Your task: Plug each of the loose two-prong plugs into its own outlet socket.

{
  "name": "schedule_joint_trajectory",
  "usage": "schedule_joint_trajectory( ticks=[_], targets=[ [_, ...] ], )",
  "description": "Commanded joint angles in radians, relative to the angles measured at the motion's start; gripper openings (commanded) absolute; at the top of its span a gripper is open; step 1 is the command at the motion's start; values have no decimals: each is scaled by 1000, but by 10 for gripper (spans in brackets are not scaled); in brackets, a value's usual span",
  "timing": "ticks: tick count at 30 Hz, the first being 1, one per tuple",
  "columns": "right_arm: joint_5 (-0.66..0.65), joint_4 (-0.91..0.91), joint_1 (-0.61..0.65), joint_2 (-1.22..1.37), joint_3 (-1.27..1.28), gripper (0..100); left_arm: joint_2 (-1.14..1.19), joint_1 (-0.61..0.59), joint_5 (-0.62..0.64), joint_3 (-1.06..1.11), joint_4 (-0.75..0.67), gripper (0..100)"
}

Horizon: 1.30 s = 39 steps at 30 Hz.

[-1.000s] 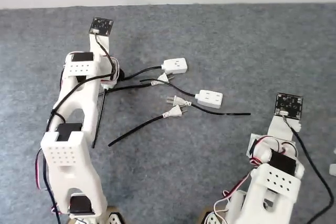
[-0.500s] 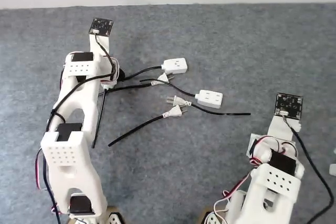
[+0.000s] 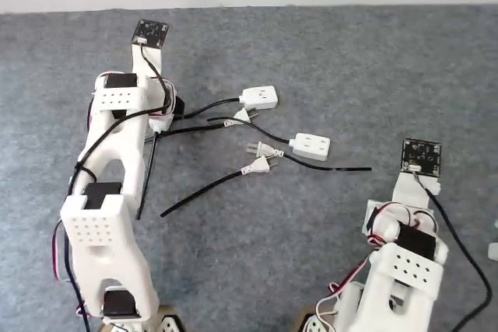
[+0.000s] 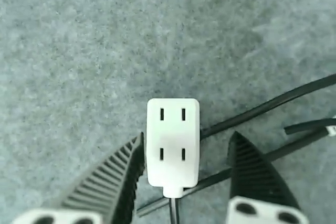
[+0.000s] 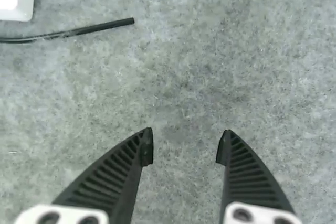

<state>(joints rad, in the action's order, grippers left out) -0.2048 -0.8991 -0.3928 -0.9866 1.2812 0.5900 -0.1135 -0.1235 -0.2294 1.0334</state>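
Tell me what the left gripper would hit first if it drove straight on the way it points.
Probably the white outlet socket: it lies straight ahead of the open left gripper, framed by its jaws. How far off it is cannot be told.

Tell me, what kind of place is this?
Probably a robot test bench: grey mat, left arm and right arm side by side, loose sockets and plugs on cut cords.
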Motion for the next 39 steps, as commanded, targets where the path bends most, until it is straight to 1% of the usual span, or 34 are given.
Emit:
schedule_joint_trajectory(
  ticks=[1, 4, 9, 13, 16, 20, 21, 24, 26, 28, 33, 35, 37, 39],
  targets=[
    [-14, 18, 7, -19, -12, 198, 18, -11, -11, -67, -2, 246],
    [-14, 18, 7, -18, -12, 198, 80, -31, -12, -140, 14, 246],
    [-14, 18, 7, -18, -11, 198, 160, -32, -14, -285, 141, 244],
    [-14, 18, 7, -18, -11, 198, 212, -29, -14, -369, 209, 239],
    [-14, 18, 7, -18, -11, 198, 244, -12, -14, -394, 249, 174],
    [-14, 18, 7, -18, -11, 198, 272, 26, -15, -395, 284, 28],
    [-14, 18, 7, -18, -11, 198, 276, 35, -20, -392, 287, 8],
    [-12, 18, 7, -18, -11, 198, 278, 43, -17, -395, 310, 13],
    [-12, 18, 7, -18, -11, 198, 270, 44, 15, -398, 331, 13],
    [-12, 18, 7, -18, -11, 198, 249, 41, 66, -418, 388, 13],
    [-9, 38, 8, -10, -9, 198, 160, 44, 218, -481, 617, 13],
    [-9, 47, 8, -12, -2, 198, 118, 48, 288, -489, 687, 13],
    [-12, 53, 8, -19, 8, 198, 74, 60, 341, -469, 724, 12],
    [-14, 53, 8, -19, 8, 198, 14, 63, 368, -407, 723, 12]
  ],
)
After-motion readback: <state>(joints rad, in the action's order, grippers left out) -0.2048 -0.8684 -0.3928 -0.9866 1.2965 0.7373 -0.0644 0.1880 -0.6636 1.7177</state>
